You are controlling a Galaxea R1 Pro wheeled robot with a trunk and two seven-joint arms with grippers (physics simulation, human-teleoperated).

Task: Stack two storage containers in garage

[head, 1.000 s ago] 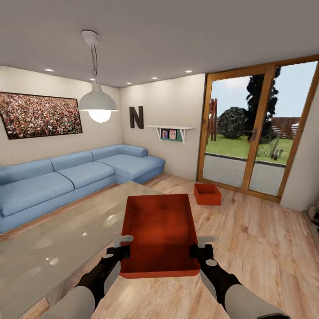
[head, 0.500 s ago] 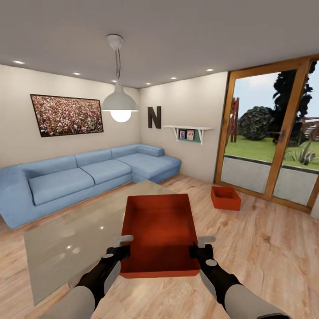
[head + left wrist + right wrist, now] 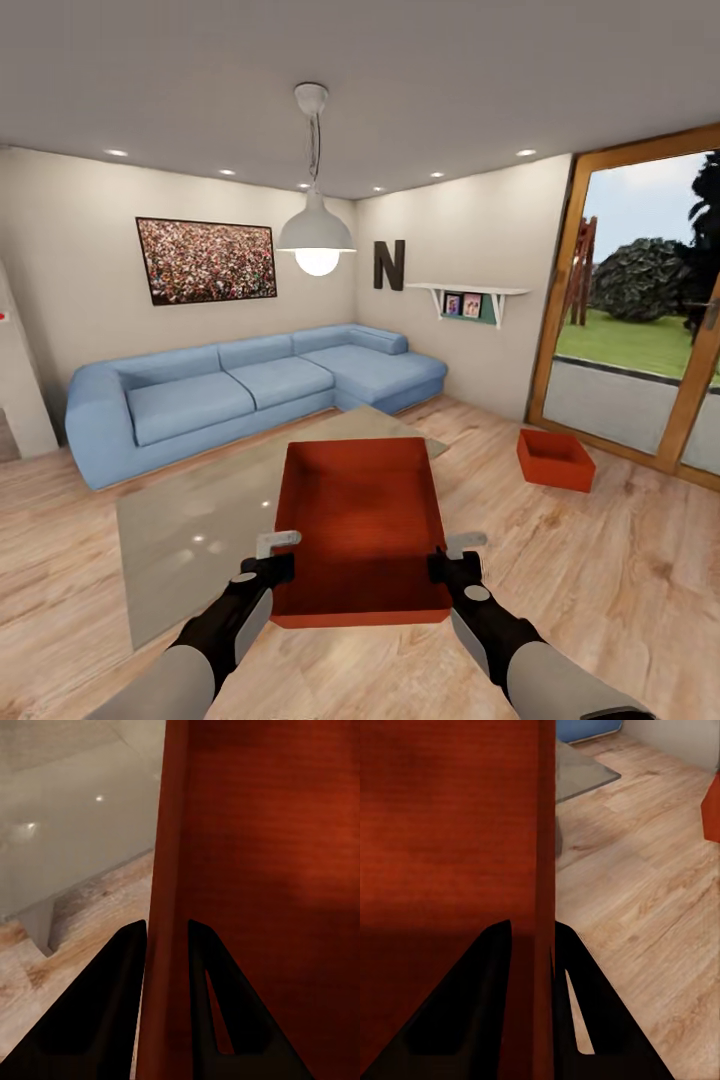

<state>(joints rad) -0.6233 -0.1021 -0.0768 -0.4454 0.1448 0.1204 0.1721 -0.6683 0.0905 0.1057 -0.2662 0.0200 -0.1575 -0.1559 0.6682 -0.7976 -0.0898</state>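
- Between the two arms, low in the head view: one storage container (image 3: 362, 530), an orange-red rectangular bin, open-topped, with slightly tapered walls and a smooth matt inside, held level above the floor.
- Left gripper (image 3: 272, 562): black fingers (image 3: 112, 975) closed over the bin's left side wall, one finger inside the wall and one outside.
- Right gripper (image 3: 452, 562): black fingers (image 3: 487, 967) clamped the same way over the right side wall.
- Second storage container (image 3: 555, 459): same colour and shape, resting on the light wood-plank floor (image 3: 620, 570) near the wood-framed glass door (image 3: 640, 330), well apart from the held bin.
- Low table (image 3: 200, 520): glossy grey rectangular top, ahead of and partly under the held bin.
- Blue corner sofa (image 3: 250, 385): soft cushions, against beige walls.
- White dome pendant lamp (image 3: 316, 232), framed speckled picture (image 3: 206, 260), dark letter N (image 3: 389, 265), white wall shelf (image 3: 468, 297).
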